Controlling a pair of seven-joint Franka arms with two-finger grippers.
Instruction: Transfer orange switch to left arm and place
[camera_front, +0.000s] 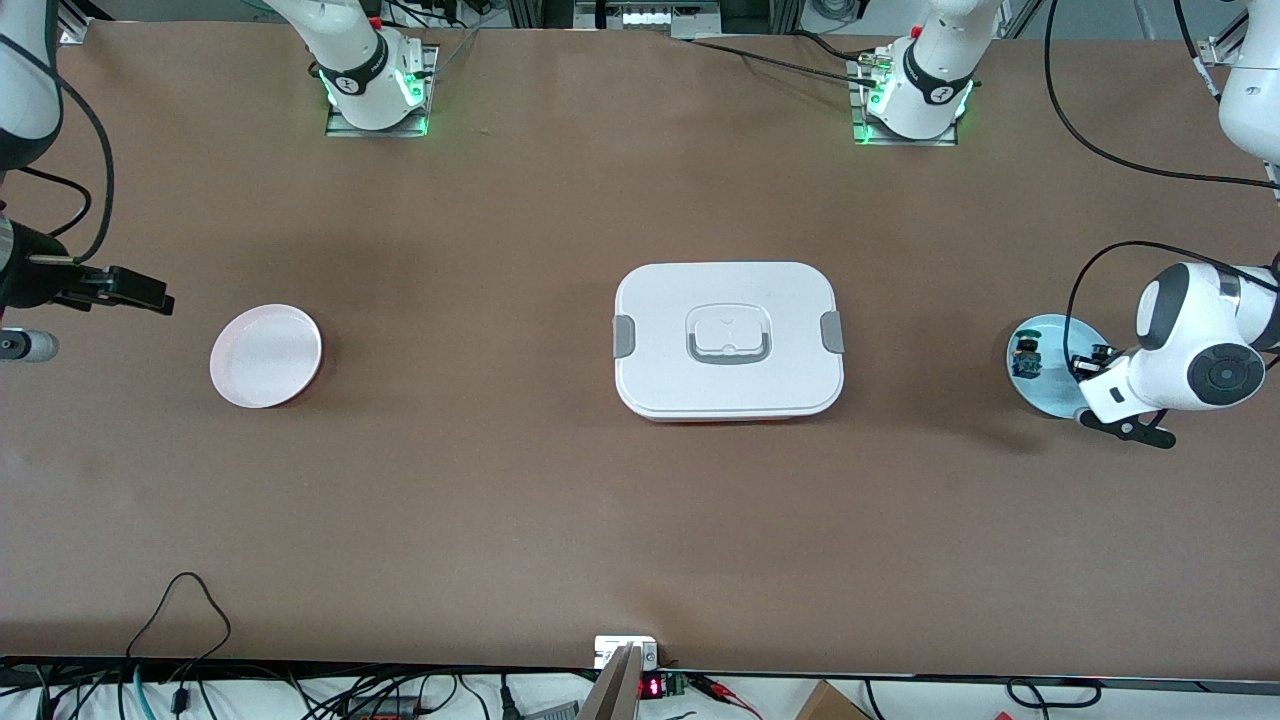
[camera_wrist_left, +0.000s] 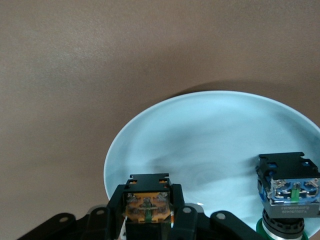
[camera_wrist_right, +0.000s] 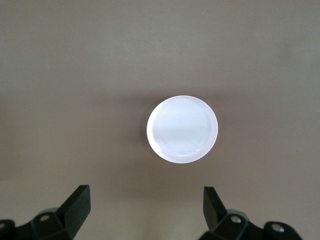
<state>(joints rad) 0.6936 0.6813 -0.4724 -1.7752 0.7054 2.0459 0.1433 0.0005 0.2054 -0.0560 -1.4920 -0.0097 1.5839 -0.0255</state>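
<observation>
The orange switch (camera_wrist_left: 148, 205), black-bodied with an orange base, sits between the fingers of my left gripper (camera_wrist_left: 148, 212), which is shut on it at the rim of the pale blue plate (camera_wrist_left: 210, 135). Whether the switch still touches the plate I cannot tell. In the front view the left gripper (camera_front: 1092, 362) is over that blue plate (camera_front: 1050, 392) at the left arm's end of the table. The white lidded box (camera_front: 728, 340) stands mid-table. My right gripper (camera_front: 150, 295) hangs open and empty at the right arm's end; in the right wrist view the right gripper (camera_wrist_right: 145, 200) is high above the table.
A second small switch with a blue base and green top (camera_wrist_left: 289, 192) stands on the same blue plate (camera_front: 1026, 358). A pink-white round plate (camera_front: 265, 355) lies toward the right arm's end, seen from above in the right wrist view (camera_wrist_right: 182, 129). Cables run along the table's near edge.
</observation>
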